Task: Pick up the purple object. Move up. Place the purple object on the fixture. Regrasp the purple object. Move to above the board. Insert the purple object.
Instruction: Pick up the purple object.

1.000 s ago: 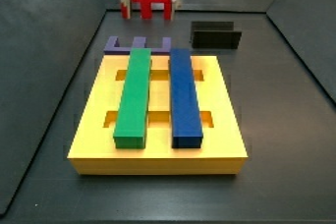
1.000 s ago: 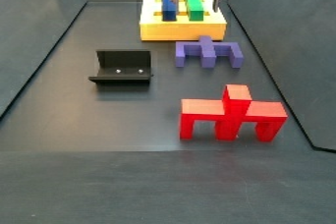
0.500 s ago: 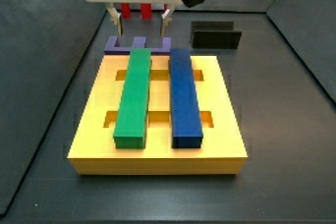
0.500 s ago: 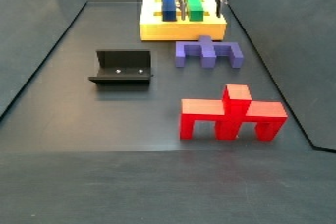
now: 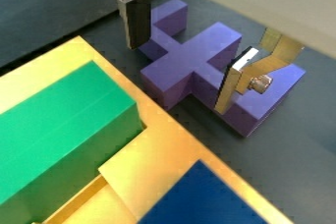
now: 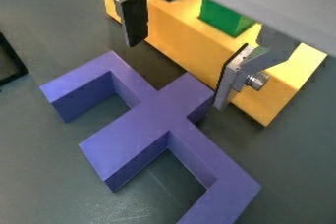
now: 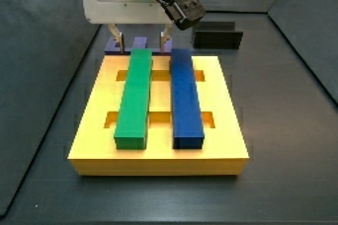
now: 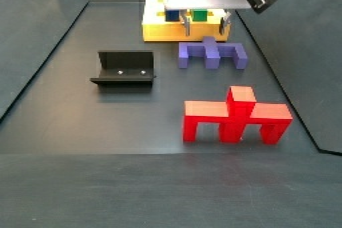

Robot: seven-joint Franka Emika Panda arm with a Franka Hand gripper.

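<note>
The purple object [image 8: 213, 54] lies flat on the dark floor just below the yellow board [image 8: 155, 28] near the upper middle of a side view, while the gripper [image 6: 182, 49] hangs over it, fingers [image 6: 132, 17] spread wide, holding nothing.

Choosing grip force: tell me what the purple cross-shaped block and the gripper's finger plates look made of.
The purple cross-shaped block looks like matte moulded plastic: uniform colour, crisp edges, no glare. The gripper, poised over the block's stem with jaws open, has finger plates that look like brushed bare metal, silver with soft sheen, faced with dark, possibly rubber pads.
</note>
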